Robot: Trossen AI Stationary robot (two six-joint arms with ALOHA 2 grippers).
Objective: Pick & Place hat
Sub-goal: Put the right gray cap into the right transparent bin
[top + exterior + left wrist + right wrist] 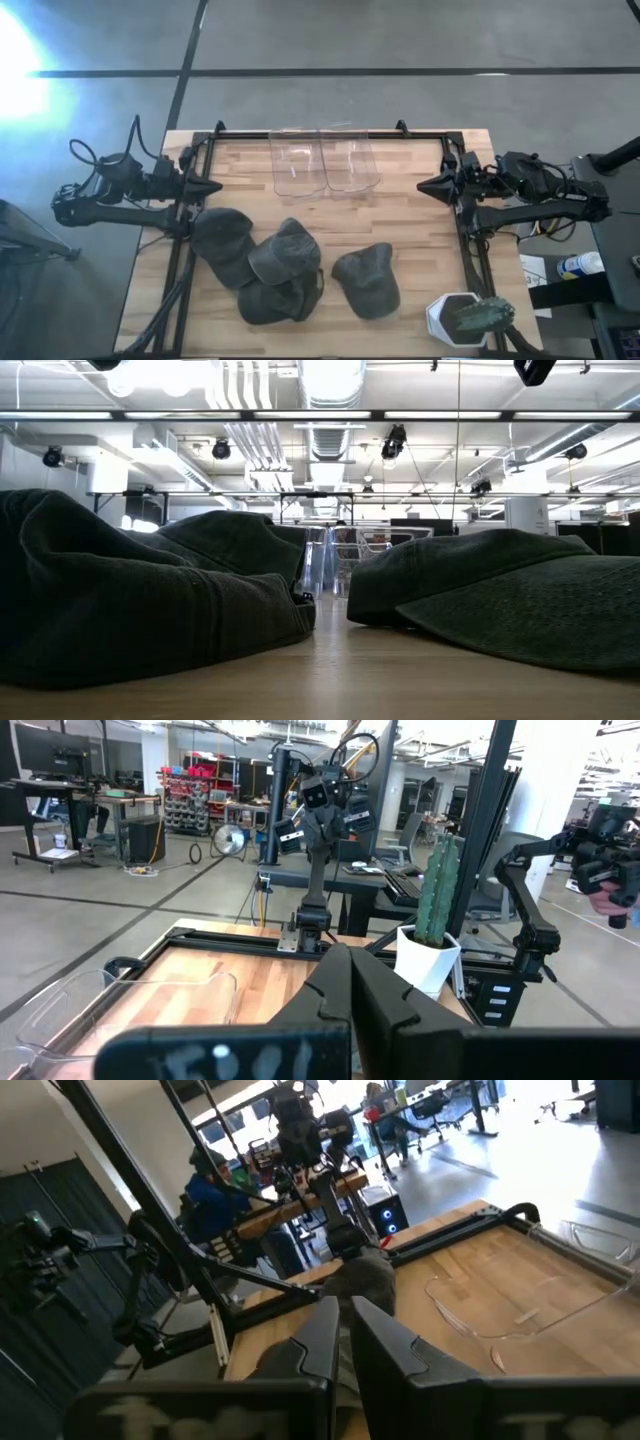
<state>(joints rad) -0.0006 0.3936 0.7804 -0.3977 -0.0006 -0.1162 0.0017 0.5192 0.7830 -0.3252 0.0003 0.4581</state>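
Both arms wait with clenched end effectors: left end effector point(212, 187), right end effector point(425, 185). Open one wide, pinch a hat point(366, 279) by its top, then lift slowly

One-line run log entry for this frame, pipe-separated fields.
phase: pre-grasp | left gripper: shut, parked at table's left edge | right gripper: shut, parked at right edge | hats: untouched on table | clear bins: empty

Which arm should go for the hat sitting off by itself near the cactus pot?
Right, probably. That lone hat lies on the right half of the table, nearer the right gripper than the left gripper, which has the piled hats below it.
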